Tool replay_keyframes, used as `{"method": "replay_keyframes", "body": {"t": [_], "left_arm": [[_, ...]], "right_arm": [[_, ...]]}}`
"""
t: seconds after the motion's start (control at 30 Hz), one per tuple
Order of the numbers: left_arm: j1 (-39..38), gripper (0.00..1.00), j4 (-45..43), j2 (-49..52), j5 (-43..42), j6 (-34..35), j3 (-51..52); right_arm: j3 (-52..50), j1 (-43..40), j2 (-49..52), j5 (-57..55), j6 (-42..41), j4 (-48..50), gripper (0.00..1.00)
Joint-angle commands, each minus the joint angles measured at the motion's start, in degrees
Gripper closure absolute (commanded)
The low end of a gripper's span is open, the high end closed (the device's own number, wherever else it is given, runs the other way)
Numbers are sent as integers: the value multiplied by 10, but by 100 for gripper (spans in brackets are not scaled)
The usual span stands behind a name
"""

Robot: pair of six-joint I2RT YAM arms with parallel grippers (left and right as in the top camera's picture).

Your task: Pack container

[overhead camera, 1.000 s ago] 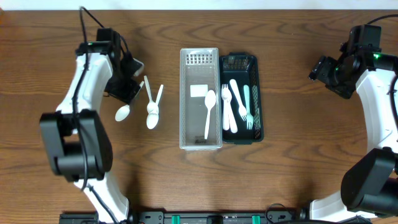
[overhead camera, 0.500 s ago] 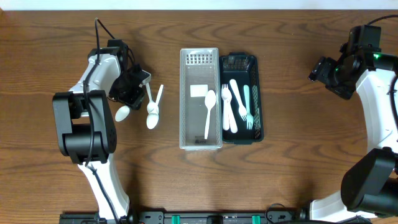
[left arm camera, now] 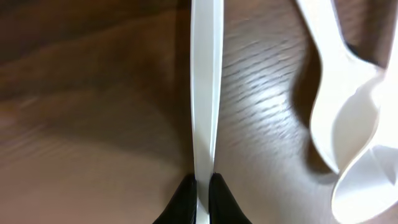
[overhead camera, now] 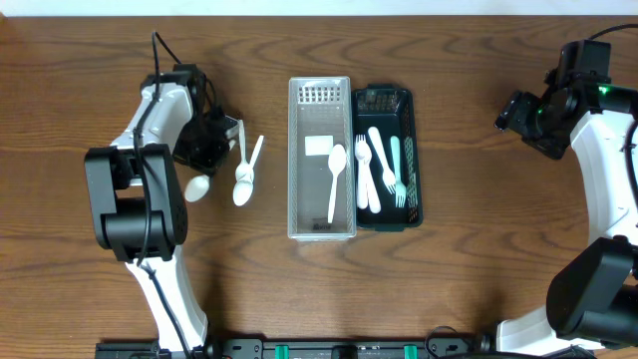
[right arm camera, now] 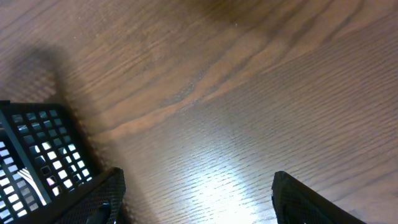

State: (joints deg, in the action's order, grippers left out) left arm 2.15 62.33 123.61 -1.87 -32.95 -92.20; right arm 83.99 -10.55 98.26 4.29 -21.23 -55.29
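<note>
Item 1, left gripper (overhead camera: 207, 150) (left arm camera: 202, 190): narrow, fingertips (left arm camera: 183, 200) pinched on the flat handle of a held spoon (overhead camera: 196, 186) (left arm camera: 205, 81), white plastic. Bowl of it showing below the gripper in the overhead view, toward the near edge of the table (overhead camera: 469, 259). Lifted or resting on the wood: cannot tell.

Item 2, pair of loose spoons (overhead camera: 244, 172) (left arm camera: 348, 124): white plastic, just right of the left gripper, handles spread in a V at the far end, bowls together at the near end. Lying on the table, apart from the held handle.

Item 3, clear tray (overhead camera: 295, 160): long, rectangular, at table centre, long side running away from the robot. Holds one tray spoon (overhead camera: 336, 179), white, bowl at the far end, and a small white card (overhead camera: 317, 146) beside that bowl.

Item 4, dark basket (overhead camera: 413, 150) (right arm camera: 37, 155): slatted, touching the right wall of the clear tray. Holds white forks and spoons (overhead camera: 371, 172) and one pale green fork (overhead camera: 397, 170), all lengthwise.

Item 5, right gripper (overhead camera: 513, 110) (right arm camera: 199, 205): wide open, holding nothing, fingers at the two lower corners of the right wrist view with bare wood between. Well apart from the basket, at the far right of the table.
</note>
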Motion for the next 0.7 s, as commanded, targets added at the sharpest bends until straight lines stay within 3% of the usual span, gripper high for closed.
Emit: {"method": "replay_keyframes", "body": {"t": [0.0,0.17,0.33,0.5,0.67], "left_arm": [[-12,94,31,-55,49,59,-78],[-52,94,66,-139,25,149,-159],[-141,94,47,-203,-116,262,-165],[-238,94,24,-193,-120,464,-138],[-289,94,-31,-151,-120,570,-76]], "right_arm": [[3,5,-1,-2,1,0,21],[3,5,-1,-2,1,0,21],[3,5,-1,-2,1,0,20],[3,5,-1,-2,1,2,20],[3,5,-1,-2,1,2,20]]}}
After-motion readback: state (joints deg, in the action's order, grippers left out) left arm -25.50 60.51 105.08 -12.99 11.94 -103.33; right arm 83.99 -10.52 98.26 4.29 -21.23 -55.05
